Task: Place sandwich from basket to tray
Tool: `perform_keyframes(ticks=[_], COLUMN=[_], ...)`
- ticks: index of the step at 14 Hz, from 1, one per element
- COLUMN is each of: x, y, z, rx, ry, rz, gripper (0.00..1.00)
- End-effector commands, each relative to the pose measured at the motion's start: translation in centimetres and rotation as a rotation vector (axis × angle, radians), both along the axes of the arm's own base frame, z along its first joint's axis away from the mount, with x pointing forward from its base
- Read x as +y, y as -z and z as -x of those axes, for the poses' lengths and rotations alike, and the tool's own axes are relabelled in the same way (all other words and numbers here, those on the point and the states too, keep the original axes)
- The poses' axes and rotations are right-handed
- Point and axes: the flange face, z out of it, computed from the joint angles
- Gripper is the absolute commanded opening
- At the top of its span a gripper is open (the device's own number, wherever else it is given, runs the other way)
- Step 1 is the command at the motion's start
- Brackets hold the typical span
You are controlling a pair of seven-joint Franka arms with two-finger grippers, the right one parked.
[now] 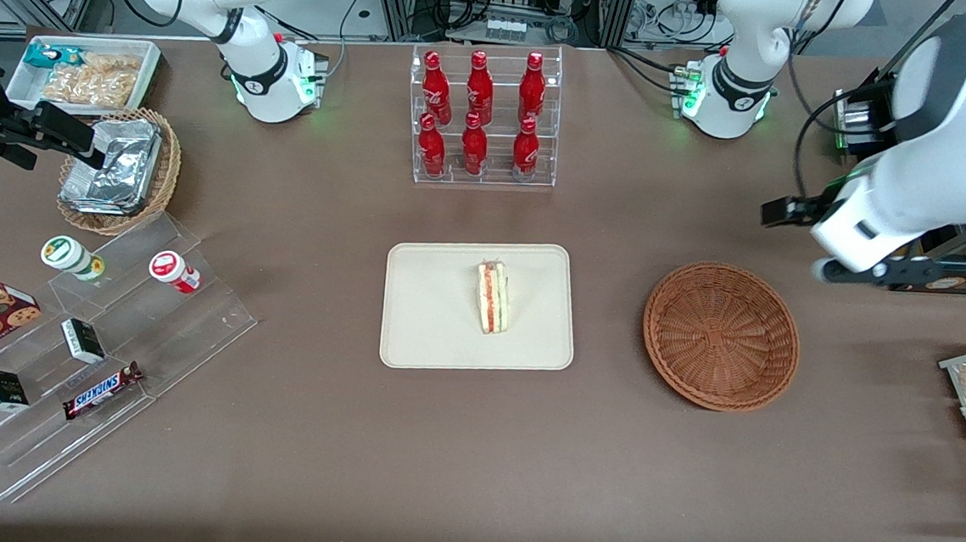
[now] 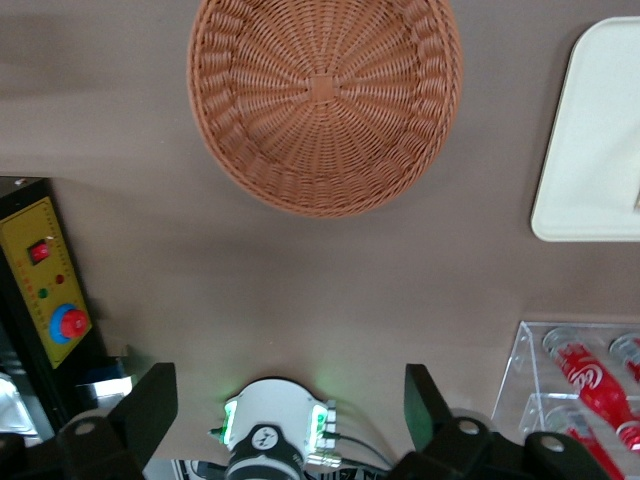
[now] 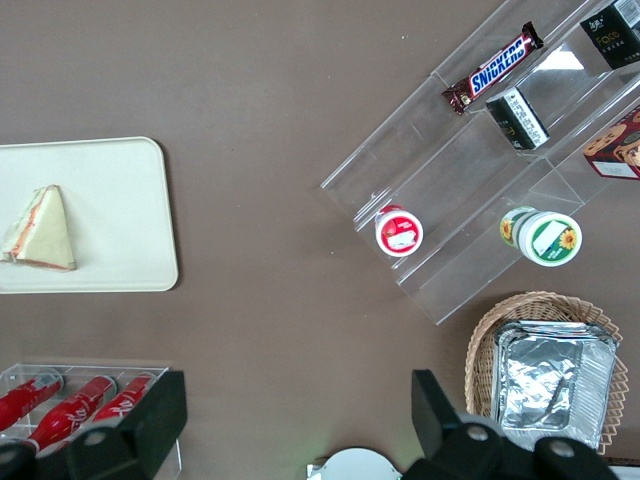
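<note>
1. The brown table (image 1: 308,463) carries everything. The tool (image 2: 288,380) hangs above it near the working arm's end, fingers spread wide.
2. The basket (image 1: 722,335) sits closest to the tool, nearer the front camera.
3. The tray (image 1: 436,336) and a clear rack of red bottles (image 1: 485,118) stand well apart from the tool, mid-table.
4. Farthest from the tool, at the parked arm's end, stand a tan basket (image 1: 168,172), a white bin (image 1: 19,77) and a stepped clear stand (image 1: 208,311).
</note>
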Motion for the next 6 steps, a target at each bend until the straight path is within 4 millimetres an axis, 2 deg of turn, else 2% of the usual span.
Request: perform_keyframes(ticks=[1,3,5,6], x=[3.7,5.0,6.6,6.7], y=[-2.8,-4.2,-4.8,-5.0], z=[1.0,1.4,1.3,1.1], rx=[-0.024,-0.054,-0.078,-0.09], ry=[0.036,0.04,0.011,0.008], rz=[0.023,0.029,0.03,0.03], gripper=[1.0,1.0,1.0,1.0])
